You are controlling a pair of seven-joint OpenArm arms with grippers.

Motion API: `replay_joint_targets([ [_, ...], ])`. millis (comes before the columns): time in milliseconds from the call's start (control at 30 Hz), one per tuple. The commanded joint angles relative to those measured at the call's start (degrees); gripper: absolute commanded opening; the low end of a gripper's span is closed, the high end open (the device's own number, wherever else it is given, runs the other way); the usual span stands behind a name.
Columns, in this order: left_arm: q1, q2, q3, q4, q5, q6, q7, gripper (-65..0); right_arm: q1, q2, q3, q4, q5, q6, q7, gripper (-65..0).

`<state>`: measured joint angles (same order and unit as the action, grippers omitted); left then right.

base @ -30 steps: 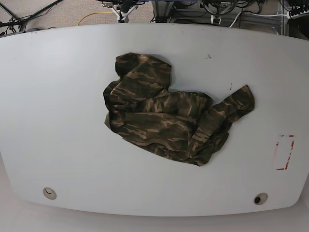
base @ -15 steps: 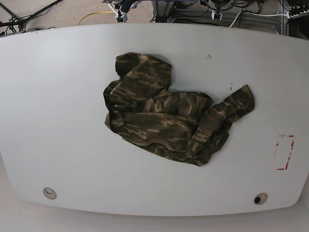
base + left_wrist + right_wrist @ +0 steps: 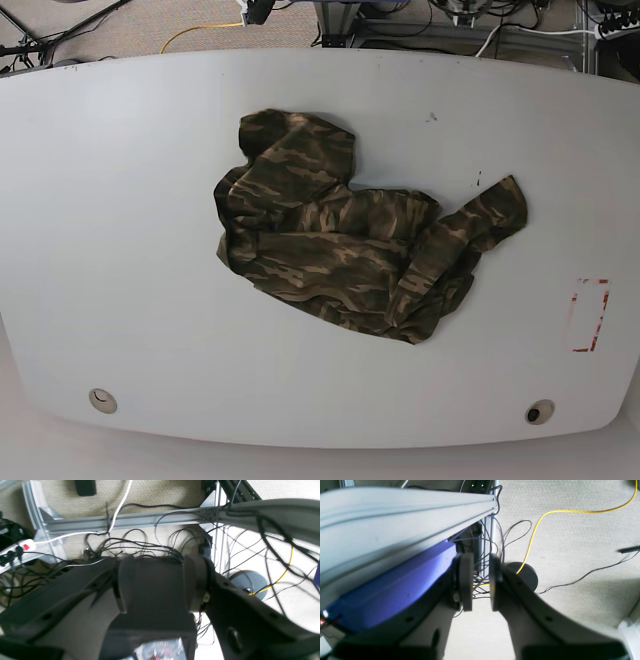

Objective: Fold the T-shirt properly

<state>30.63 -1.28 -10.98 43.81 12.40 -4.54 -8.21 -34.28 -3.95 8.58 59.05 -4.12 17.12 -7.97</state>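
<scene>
So the T-shirt [image 3: 345, 240] was sitting in a crumpled heap roughly mid-tabletop [image 3: 120, 200], nothing folded yet. One lobe bunched up toward the far edge, and what looked like a sleeve stuck out toward the side with the red rectangle mark [image 3: 588, 315]. Neither arm was anywhere near it.

Both wrist cams were pointed off the tabletop at floor and cables [image 3: 140, 545]. The left pincer [image 3: 160, 585] had its jaws standing well apart with nothing between them. The right pincer [image 3: 478, 580] had only a narrow gap, also holding nothing, just carpet and a yellow cable [image 3: 545, 522] showing through.

My take on the step in hand: it was a reach-in and flatten, not a fold. I'd say the right pincer wanted opening wider before coming down. Best bet seemed to be grabbing two edges of the T-shirt well apart, say the outstretched sleeve and the opposite bunched side, pinching one layer only, then pulling apart low over the tabletop so it spread flat. Grabbing the thick middle would probably just drag the whole lump around.
</scene>
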Motion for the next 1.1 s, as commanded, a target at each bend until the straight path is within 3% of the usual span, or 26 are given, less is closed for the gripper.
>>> replay_joint_targets([
  [0,2.91,-0.26,-0.05,3.0,-0.05,0.01,-0.45,-36.1,-2.6,0.12,0.08,3.42,0.38,0.41,0.45,-55.0],
  [600,25.24,-0.52,-0.05,35.35,-8.4,-0.08,-0.45,-36.1,-19.65,1.97,0.26,29.17,0.82,0.77,-0.87,-55.0],
  [1067,39.74,-5.27,-1.72,57.86,-19.22,-0.08,-0.45,-36.1,-28.0,1.97,0.43,50.89,0.82,0.85,-6.32,-55.0],
])
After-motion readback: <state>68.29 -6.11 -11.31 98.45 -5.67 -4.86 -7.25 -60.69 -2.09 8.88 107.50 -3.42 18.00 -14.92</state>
